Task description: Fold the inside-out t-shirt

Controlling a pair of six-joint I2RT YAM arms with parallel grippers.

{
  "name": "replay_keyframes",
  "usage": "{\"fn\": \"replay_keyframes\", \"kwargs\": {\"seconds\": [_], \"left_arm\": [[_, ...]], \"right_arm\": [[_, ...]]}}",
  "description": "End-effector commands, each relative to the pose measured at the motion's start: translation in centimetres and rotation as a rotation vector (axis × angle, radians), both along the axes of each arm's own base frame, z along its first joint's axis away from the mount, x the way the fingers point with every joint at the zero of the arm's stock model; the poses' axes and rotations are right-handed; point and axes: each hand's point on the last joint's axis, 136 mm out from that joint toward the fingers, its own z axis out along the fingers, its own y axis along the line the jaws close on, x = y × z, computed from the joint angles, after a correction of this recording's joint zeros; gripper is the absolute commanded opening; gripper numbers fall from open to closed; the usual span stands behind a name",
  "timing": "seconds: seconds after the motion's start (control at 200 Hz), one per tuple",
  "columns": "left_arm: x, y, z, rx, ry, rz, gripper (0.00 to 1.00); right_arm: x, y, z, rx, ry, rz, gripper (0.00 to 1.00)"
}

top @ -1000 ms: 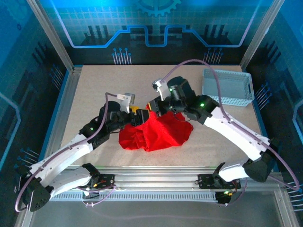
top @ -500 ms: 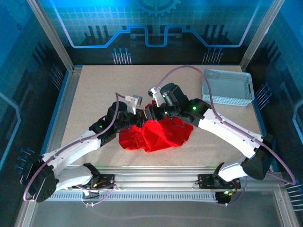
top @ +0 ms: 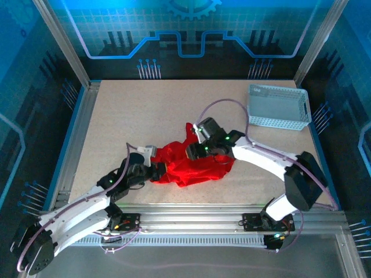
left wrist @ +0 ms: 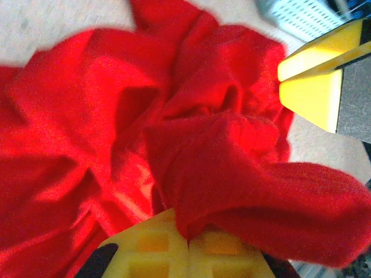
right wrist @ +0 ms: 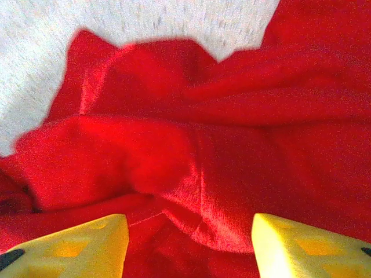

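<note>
T-shirt (top: 194,165): bright red, bunched in a crumpled heap on the table (top: 133,116), in the near half and a little right of centre. One peak of cloth sticks up at its far edge. White mesh basket (top: 278,107) sits well apart at the far right corner.

Left gripper (top: 156,169): at the heap's left edge, touching the cloth. In the left wrist view its yellow jaws are pressed together, and a thick fold of the red cloth runs out from between them toward the right. It is pinching the shirt.

Right gripper (top: 194,152): held above the heap's far middle. In the right wrist view its yellow fingertips (right wrist: 75,249) stand wide apart with rumpled cloth between and beyond them; nothing is clamped.
</note>
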Motion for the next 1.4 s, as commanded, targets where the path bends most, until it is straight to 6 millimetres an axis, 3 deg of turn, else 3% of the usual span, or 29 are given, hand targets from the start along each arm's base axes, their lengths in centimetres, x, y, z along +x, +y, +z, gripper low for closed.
{"fn": "replay_keyframes", "kwargs": {"seconds": [0.0, 0.095, 0.265, 0.355, 0.46, 0.615, 0.79, 0.971, 1.101, 1.196, 1.396], "left_arm": [[-1.3, 1.5, -2.5, 0.0, 0.1, 0.077, 0.07], [-1.7, 2.6, -3.5, 0.033, 0.115, 0.117, 0.09], [-2.1, 3.6, -4.6, 0.082, 0.141, 0.14, 0.21], [-2.1, 4.4, -4.2, 0.123, 0.143, 0.162, 0.35], [-1.6, 6.0, -2.4, 0.178, 0.133, 0.244, 0.56], [-0.2, 5.4, 1.8, 0.143, 0.087, 0.264, 0.65], [2.0, 2.6, 3.9, 0.156, 0.082, 0.208, 0.65], [4.4, -0.9, 4.2, 0.217, 0.025, 0.089, 0.75], [5.9, -2.6, 6.1, 0.225, -0.082, 0.01, 0.85], [6.3, -4.3, 6.5, 0.215, -0.102, -0.07, 0.84], [5.8, -6.6, 5.0, 0.198, -0.064, -0.199, 0.77]], "right_arm": [[0.5, 1.8, -0.9, -0.014, -0.035, 0.036, 0.61], [1.9, 1.2, -2.0, -0.095, -0.051, -0.01, 0.56], [4.4, 1.2, -1.2, -0.147, -0.119, -0.018, 0.33], [4.9, 1.3, -0.6, -0.167, -0.143, -0.003, 0.12], [4.3, 1.8, 1.3, -0.135, -0.168, 0.034, 0.0], [2.4, 1.9, 4.1, -0.083, -0.204, 0.065, 0.0], [0.1, 1.1, 6.6, -0.008, -0.233, 0.059, 0.0], [-2.0, 1.4, 8.8, 0.095, -0.276, 0.119, 0.0], [-2.8, 1.6, 9.4, 0.122, -0.296, 0.178, 0.0], [-3.0, 1.7, 9.4, 0.124, -0.302, 0.197, 0.0], [-2.8, 1.8, 10.4, 0.143, -0.338, 0.195, 0.0]]}}
